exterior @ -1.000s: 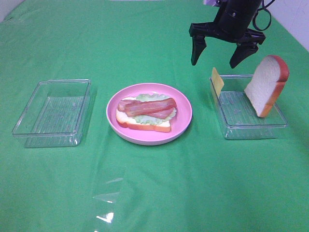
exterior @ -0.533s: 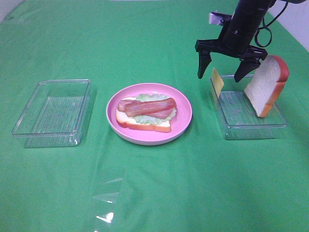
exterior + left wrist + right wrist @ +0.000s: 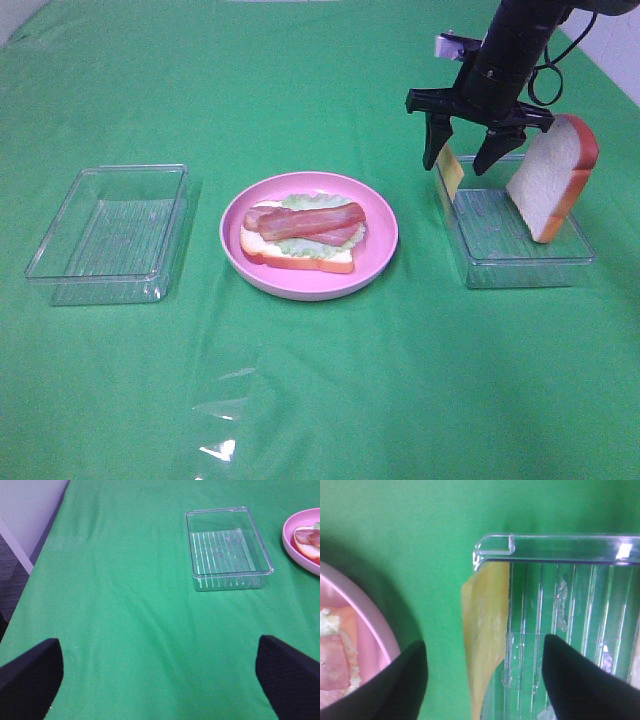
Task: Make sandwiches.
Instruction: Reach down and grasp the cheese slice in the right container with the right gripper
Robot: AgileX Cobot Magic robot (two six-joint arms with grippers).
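Note:
On the pink plate lies the open sandwich: a bread slice with lettuce and bacon strips. A yellow cheese square leans on the left wall of the right clear tray; it also shows in the right wrist view. A second bread slice leans in that tray's far right corner. My right gripper is open and empty, its fingers straddling the cheese just above it; it also shows in the right wrist view. My left gripper is open and empty over bare cloth, out of the exterior view.
An empty clear tray stands at the left, also in the left wrist view. The plate's edge shows in the left wrist view. A green cloth covers the table, with a clear plastic scrap near the front.
My right gripper has come down and slightly right, from above the tray's far-left corner to around the cheese square. Nothing else has moved.

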